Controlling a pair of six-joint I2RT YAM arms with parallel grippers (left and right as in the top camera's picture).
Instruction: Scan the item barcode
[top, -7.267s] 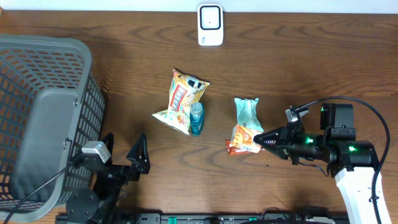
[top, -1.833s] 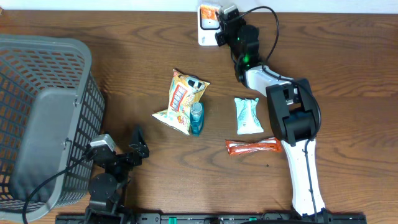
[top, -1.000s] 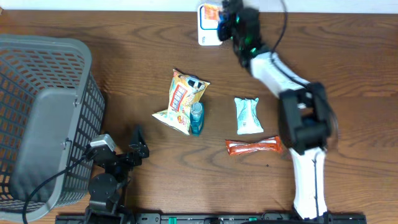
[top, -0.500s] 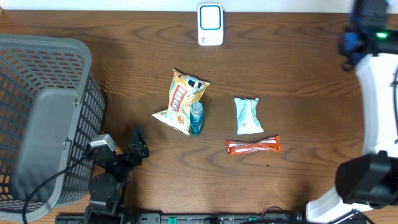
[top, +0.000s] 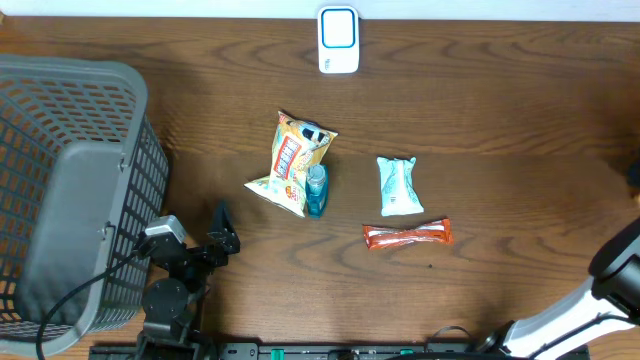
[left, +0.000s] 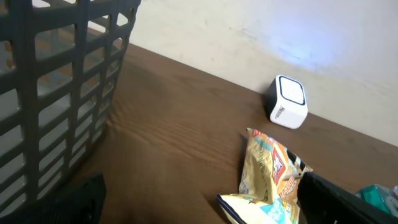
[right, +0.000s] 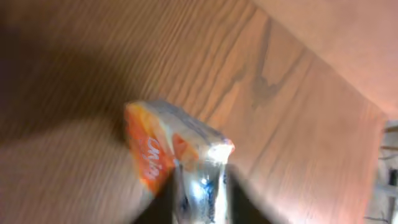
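Wooden surface, pale wall behind | my right fingers are pinching narrow on the orange packet's crimped end, well away from the scanner | my left fingers are hanging wide, empty | risk: I'm gripping only thin foil, so it could slip free.

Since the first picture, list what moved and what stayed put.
The right end effector took an orange snack packet off the table, carried it to the scanner, then swung out to the right, the packet seemingly still in its grip. A second orange packet remains beside the teal packet. The basket, chip bag, blue bottle and scanner stayed put; the left end effector stayed open.
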